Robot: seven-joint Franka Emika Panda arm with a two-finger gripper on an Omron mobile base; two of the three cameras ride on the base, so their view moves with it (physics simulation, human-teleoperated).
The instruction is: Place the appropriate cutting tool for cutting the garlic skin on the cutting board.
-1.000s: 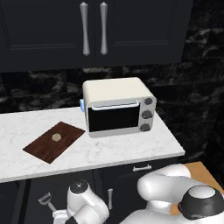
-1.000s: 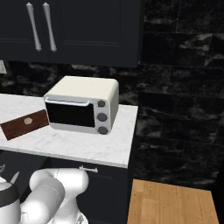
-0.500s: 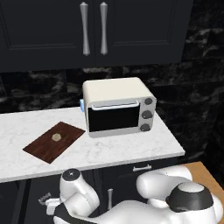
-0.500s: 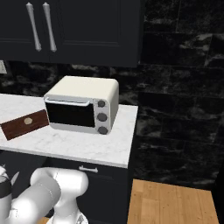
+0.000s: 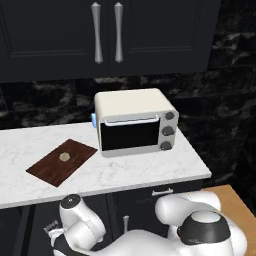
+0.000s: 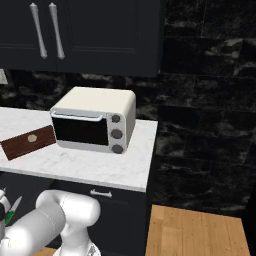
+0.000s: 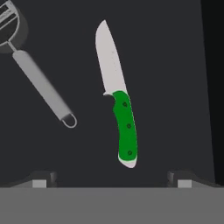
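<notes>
In the hand view the cutting tool (image 7: 124, 127), a small knife with a green handle and a short silver blade, lies flat on a dark surface. It is straight ahead of my gripper (image 7: 113, 180). The gripper is open, its fingertips (image 7: 43, 179) stand wide apart on either side of the handle's end, and nothing is between them. The knife's green handle (image 6: 12, 209) also shows low at the left edge of the right base view. The dark brown cutting board (image 5: 62, 161) lies on the white marble counter (image 5: 150, 167), left of the toaster oven. The tiny beige garlic (image 5: 64, 157) sits on it.
An all-grey metal peeler (image 7: 39, 83) lies to the left of the knife on the same dark surface. A cream toaster oven (image 5: 135, 122) stands on the counter at the back. Dark cabinets with two handles (image 5: 106, 31) hang above. My arm reaches down below the counter's front edge.
My arm has swung to the left, below the counter front. The board, garlic and toaster oven have not moved. The gripper has stayed open.
</notes>
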